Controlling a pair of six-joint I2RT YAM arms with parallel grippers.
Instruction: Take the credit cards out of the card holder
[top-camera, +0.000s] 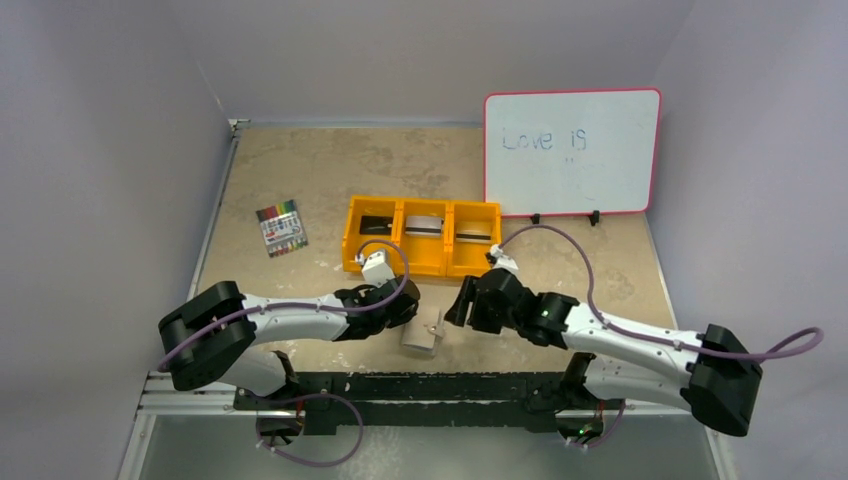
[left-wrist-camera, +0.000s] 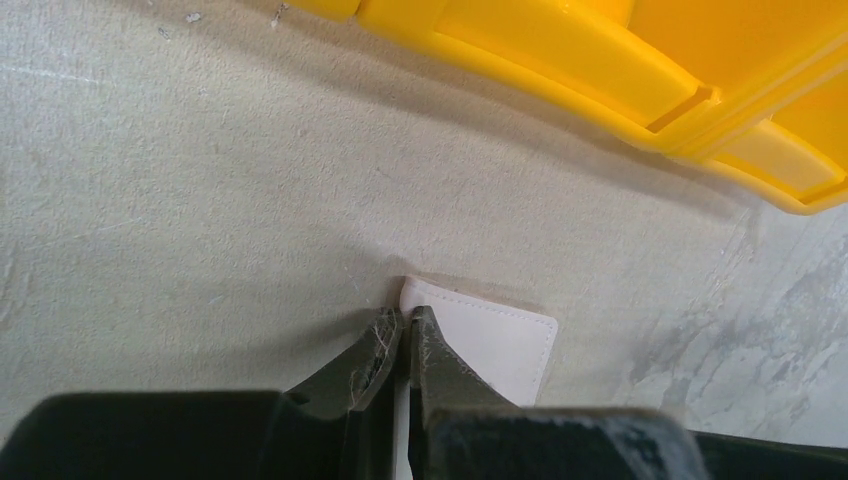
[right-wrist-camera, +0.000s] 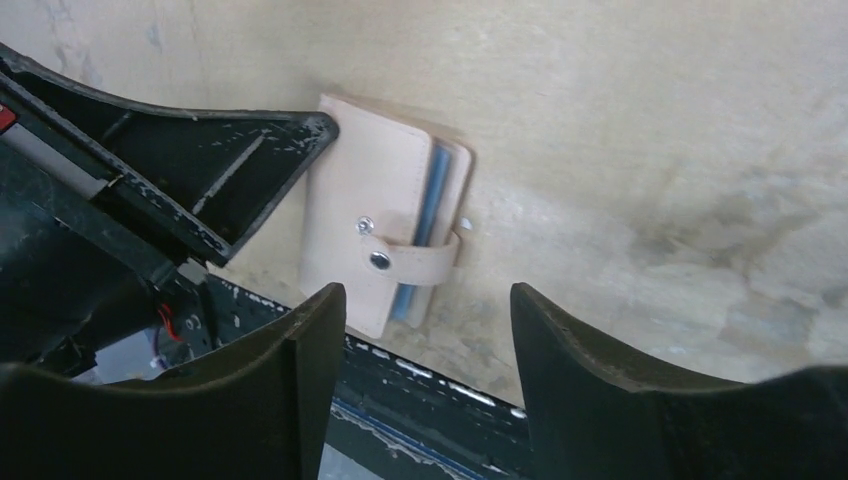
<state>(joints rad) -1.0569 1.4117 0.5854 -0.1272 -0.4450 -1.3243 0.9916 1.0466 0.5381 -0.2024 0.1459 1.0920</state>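
Note:
The card holder (top-camera: 423, 333) lies on the table near the front edge, between my two grippers. In the right wrist view it (right-wrist-camera: 370, 215) is tan-beige and folded shut, its tab strap (right-wrist-camera: 415, 262) lying across unsnapped, with light blue inner layers at its right edge. I cannot tell whether cards sit inside. My left gripper (top-camera: 408, 312) is shut on the holder's edge; in the left wrist view the pale flap (left-wrist-camera: 500, 345) runs between the closed fingertips (left-wrist-camera: 408, 318). My right gripper (top-camera: 462, 300) is open and empty, its fingers (right-wrist-camera: 425, 295) just short of the holder.
The orange three-compartment tray (top-camera: 421, 262) stands just behind the grippers, with a flat item in each compartment; its rim (left-wrist-camera: 560, 60) fills the top of the left wrist view. A marker pack (top-camera: 281, 228) lies at left. A whiteboard (top-camera: 572, 153) stands at back right.

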